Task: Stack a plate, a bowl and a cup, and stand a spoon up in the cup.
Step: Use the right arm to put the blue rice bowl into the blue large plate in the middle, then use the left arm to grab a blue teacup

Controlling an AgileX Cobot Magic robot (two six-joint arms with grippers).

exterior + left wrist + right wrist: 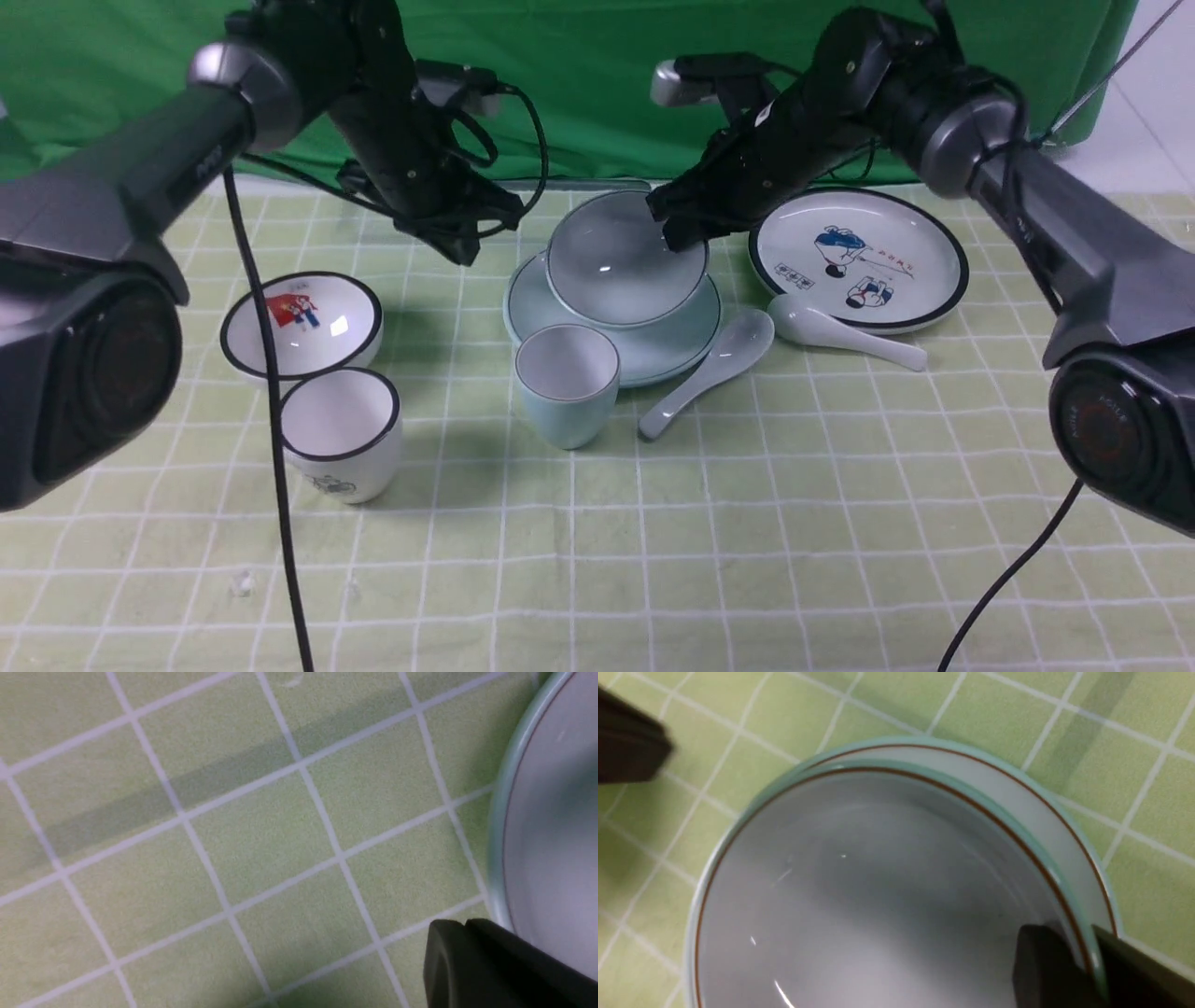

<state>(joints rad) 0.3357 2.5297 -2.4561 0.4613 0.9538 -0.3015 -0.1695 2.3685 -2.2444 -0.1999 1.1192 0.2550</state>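
The right claw (686, 219) pinches the far right rim of the pale blue-green bowl (625, 261), one finger inside and one outside. The bowl is located over the blue-green plate (667, 355), tilted toward the near side. The left claw (471, 243) is pressed together, positioned left of the bowl and apart from it. The blue-green cup (568, 383) stands upright at the plate's near left edge. The blue-green spoon (714, 369) lies on the bench (597, 560) at the plate's right, scoop toward the far side, between the plate and a whiter spoon (840, 336).
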